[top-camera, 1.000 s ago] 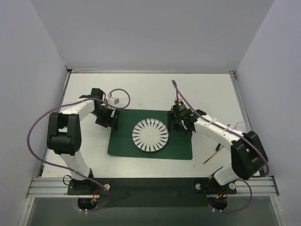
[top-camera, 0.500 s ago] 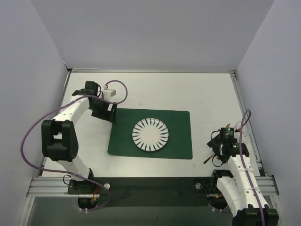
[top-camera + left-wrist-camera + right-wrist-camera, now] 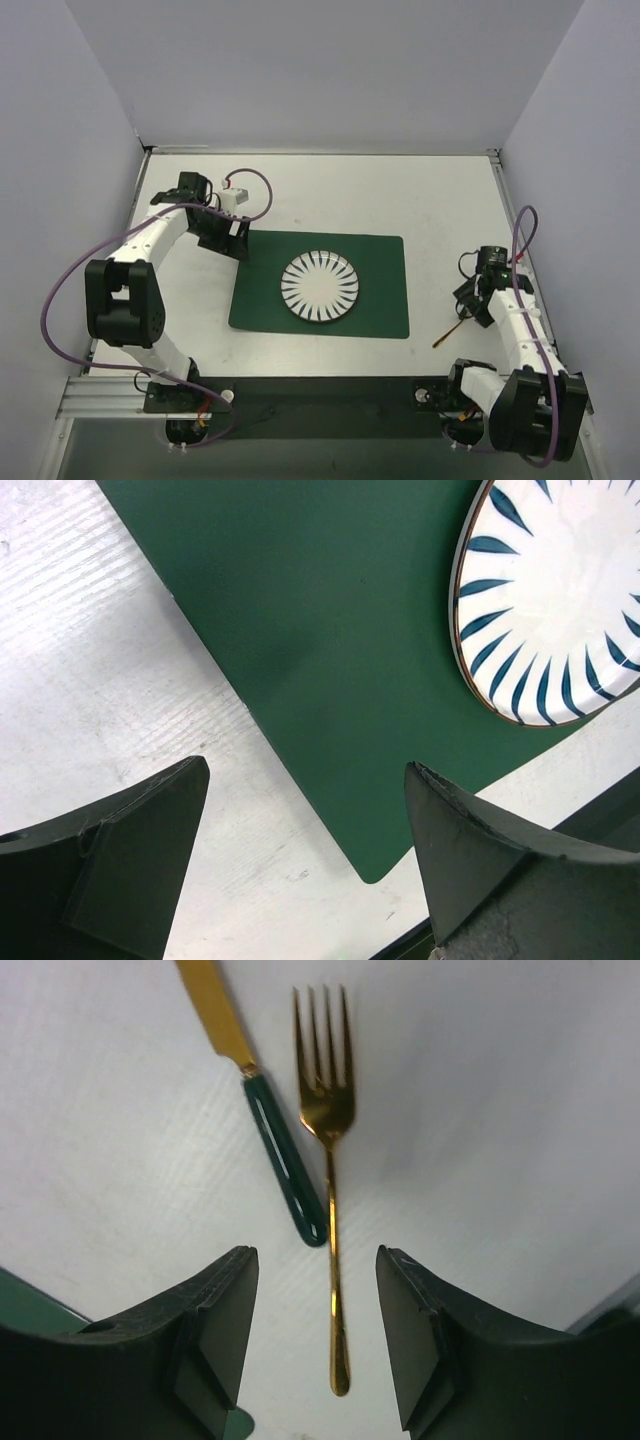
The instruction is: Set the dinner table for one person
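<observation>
Fork: slim gold metal fork lies right under right gripper, handle lengthwise thru the gap.
Jaws: half open, empty.
Nearer arm: right.

Arms spread wide apart.
L gripper & R gripper: jaws apart, aimed down; R arm tucked near base.

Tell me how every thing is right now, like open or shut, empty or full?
Dark green rectangular placemat: flat on the white table.
White round plate with blue rays: on the placemat, empty.
Gold metal fork: lying flat, unheld.
Gold-bladed knife with green handle: lying flat beside the fork.
Left gripper: open, empty.
Right gripper: open, above the fork.
</observation>
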